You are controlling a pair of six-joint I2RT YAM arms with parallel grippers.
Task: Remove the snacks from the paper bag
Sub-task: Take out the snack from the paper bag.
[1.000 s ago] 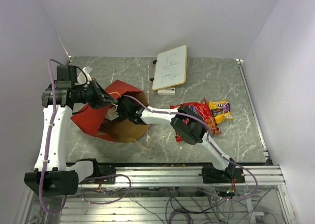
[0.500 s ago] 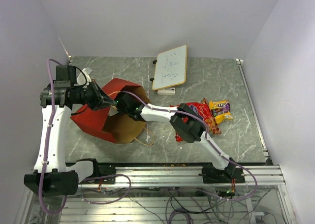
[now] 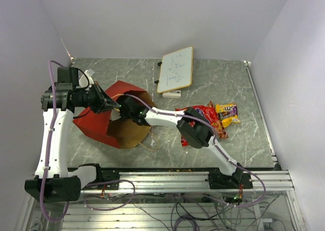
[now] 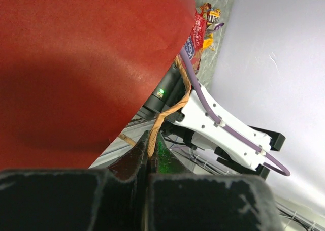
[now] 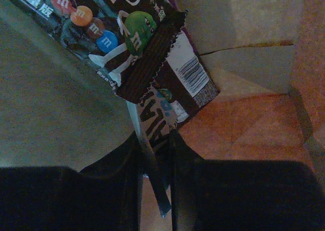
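Observation:
The paper bag [image 3: 96,123] lies on its side at the left, red outside, brown inside, mouth toward the right. My left gripper [image 3: 115,106] is shut on its twisted paper handle [image 4: 166,111] at the mouth's upper rim; in the left wrist view the red bag wall [image 4: 76,63] fills the left. My right gripper [image 5: 155,139] reaches inside the bag and is shut on the edge of a silver candy bar [image 5: 158,113]. A brown candy packet [image 5: 127,43] lies just beyond it. Out on the table lie the red cookie packet [image 3: 204,114] and yellow and purple candy bars [image 3: 227,113].
A small whiteboard [image 3: 175,69] lies at the back middle, with a white eraser [image 3: 171,94] in front of it. The right arm's forearm [image 3: 167,119] spans from the bag mouth to the cookie packet. Walls close in on the left, back and right.
My right gripper has closed its jaws on the silver candy bar. The bag has shifted a little; the left gripper keeps its hold on the handle.

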